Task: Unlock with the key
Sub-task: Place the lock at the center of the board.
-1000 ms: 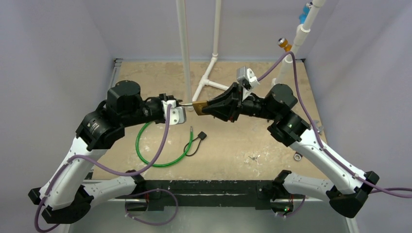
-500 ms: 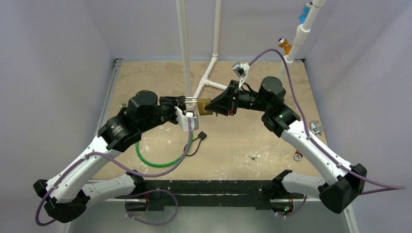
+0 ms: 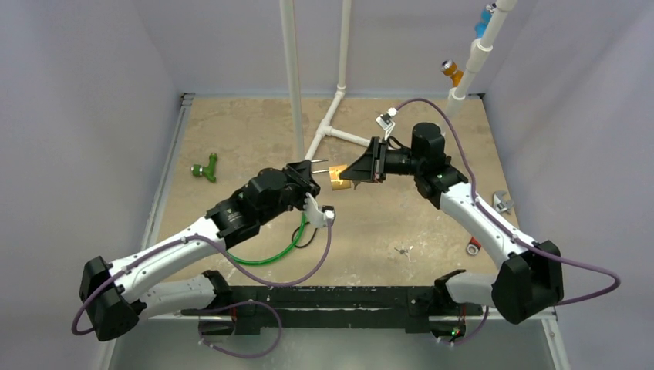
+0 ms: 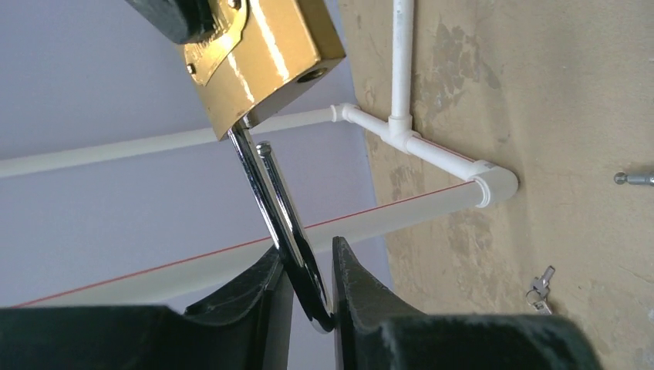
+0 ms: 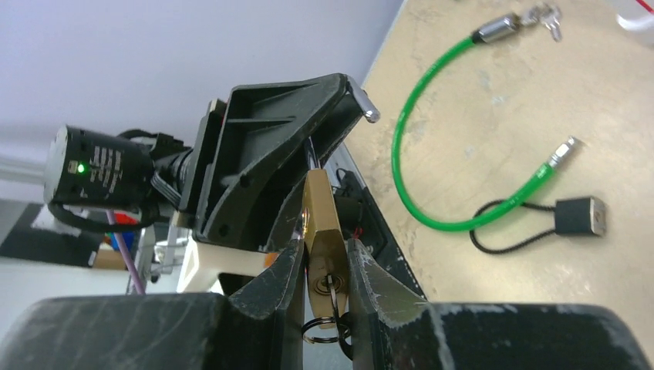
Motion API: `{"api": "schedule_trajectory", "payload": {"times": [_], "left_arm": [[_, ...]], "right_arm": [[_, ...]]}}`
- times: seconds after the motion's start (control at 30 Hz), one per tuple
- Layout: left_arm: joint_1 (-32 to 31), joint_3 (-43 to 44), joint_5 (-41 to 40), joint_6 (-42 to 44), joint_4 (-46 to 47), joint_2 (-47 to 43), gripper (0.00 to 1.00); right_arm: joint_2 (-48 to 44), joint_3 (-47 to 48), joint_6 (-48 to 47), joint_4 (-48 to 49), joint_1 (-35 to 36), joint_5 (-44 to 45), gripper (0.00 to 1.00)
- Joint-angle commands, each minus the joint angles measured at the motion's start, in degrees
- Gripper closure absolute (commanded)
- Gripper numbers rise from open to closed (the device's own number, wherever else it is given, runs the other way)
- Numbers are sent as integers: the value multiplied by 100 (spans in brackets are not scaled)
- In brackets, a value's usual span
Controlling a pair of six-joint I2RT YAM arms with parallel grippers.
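Tabletop (image 3: 231,123) is tan board, pretty scuffed with white patches, boxed in by plain lavender walls (image 3: 92,77), with white plastic pipes (image 3: 293,77) running up from a tee at the back. The padlock (image 3: 337,176) is up in the air mid-table, between the two arms. It's a shiny brass block with a chrome shackle (image 4: 270,193). The right gripper (image 3: 353,173) is closed on the brass body, and the left gripper (image 3: 311,168) is nearly closed, pinching the bend of the shackle. The left wrist cam shows what the top view can't: the shackle's short leg is out of the body, its hole showing. The right wrist cam has the other end, with a key ring (image 5: 324,330) hanging at the keyhole between the fingers (image 5: 281,270), the key itself mostly hidden. A glossy green cable (image 3: 270,256) loops on the table near the left arm, and a small loose key (image 4: 542,284) lies farther off.
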Motion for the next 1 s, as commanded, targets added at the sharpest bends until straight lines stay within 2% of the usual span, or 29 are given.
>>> {"api": "schedule_trajectory", "payload": {"times": [0.0,0.1,0.23,0.57,0.67,0.77,0.97], "left_arm": [[-371,-624,1101,943,760,451,81],[-372,-973,1322,1059,1386,977,82],[-357,-968,1407,1020,1806,1808,86],[-344,-418,1381,1195,2327,3869,84],[-340,-238,1390,1206,2264,4176,78],[-306,-209,1311,1213,2273,4355,65],[-215,-230,1357,1160,1999,4429,57]], "right_arm": [[237,-287,275,529,-325,1078,100],[388,-611,366,815,-499,1192,100],[637,-837,305,1028,-614,1348,100],[1408,-887,-134,1082,-657,1909,100],[1568,-967,-282,1061,-657,2172,100],[1707,-1057,-404,1057,-657,2416,100],[2113,-1123,-506,1143,-657,2659,100]]}}
